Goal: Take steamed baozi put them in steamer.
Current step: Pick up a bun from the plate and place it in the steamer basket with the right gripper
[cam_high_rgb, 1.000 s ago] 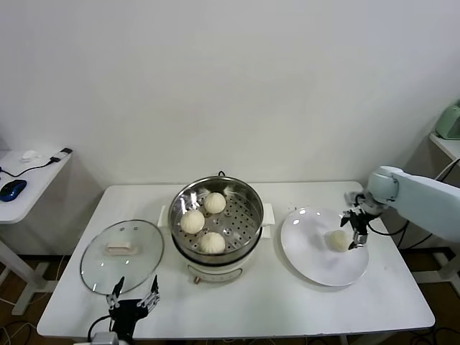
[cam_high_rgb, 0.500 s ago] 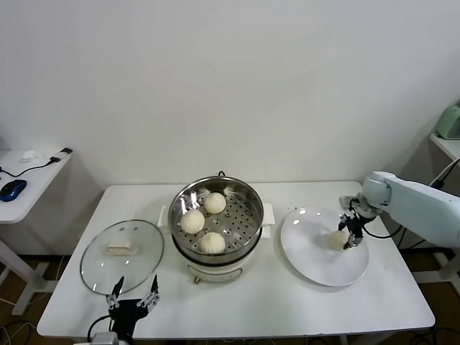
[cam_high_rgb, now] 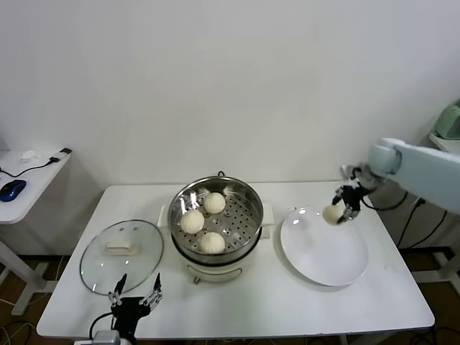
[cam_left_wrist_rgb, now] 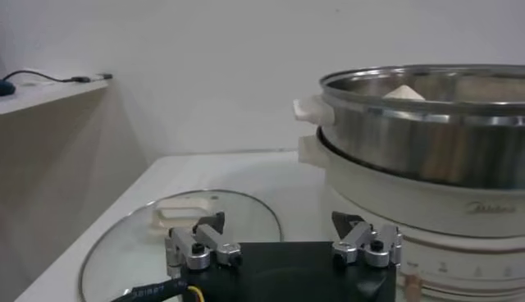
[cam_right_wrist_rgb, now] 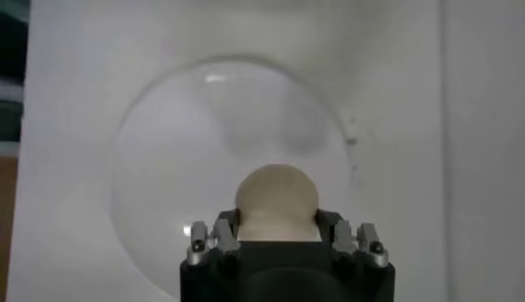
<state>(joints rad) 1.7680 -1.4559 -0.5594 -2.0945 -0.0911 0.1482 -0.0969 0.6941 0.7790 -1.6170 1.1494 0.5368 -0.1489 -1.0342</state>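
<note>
Left gripper (cam_high_rgb: pixel 134 300) waited parked at the table's near edge, jaws apart, beside the glass lid (cam_high_rgb: pixel 121 254). Three steamed baozi (cam_high_rgb: pixel 192 221) sat in the steamer (cam_high_rgb: pixel 215 224) at centre. Right gripper (cam_high_rgb: pixel 341 209) was clamped on the fourth baozi (cam_high_rgb: pixel 332 214), raised above the white plate (cam_high_rgb: pixel 323 250). Carrying seemed under way; next, it likely needed travel leftward over the steamer's open space before release.
</note>
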